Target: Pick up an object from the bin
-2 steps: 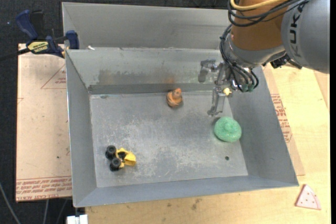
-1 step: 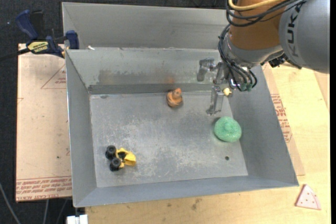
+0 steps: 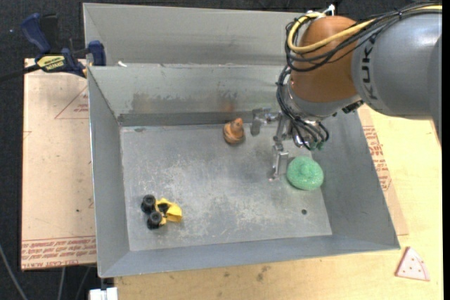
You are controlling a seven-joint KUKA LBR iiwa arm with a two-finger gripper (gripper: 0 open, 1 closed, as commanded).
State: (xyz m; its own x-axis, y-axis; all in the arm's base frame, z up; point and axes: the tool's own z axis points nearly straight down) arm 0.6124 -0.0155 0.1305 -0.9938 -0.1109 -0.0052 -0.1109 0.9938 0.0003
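Down low over the right half of the grey bin (image 3: 105,151), jaws just beside a round green pad (image 3: 306,175), at its left edge. Parted or clenched? Cannot tell from here. Left of that, a small orange lump (image 3: 233,131) near the back wall. Well apart at front left, a yellow toy with black wheels (image 3: 162,211).

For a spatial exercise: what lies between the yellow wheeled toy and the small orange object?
In the camera view, bare bin floor runs from the yellow wheeled toy to the small orange object.
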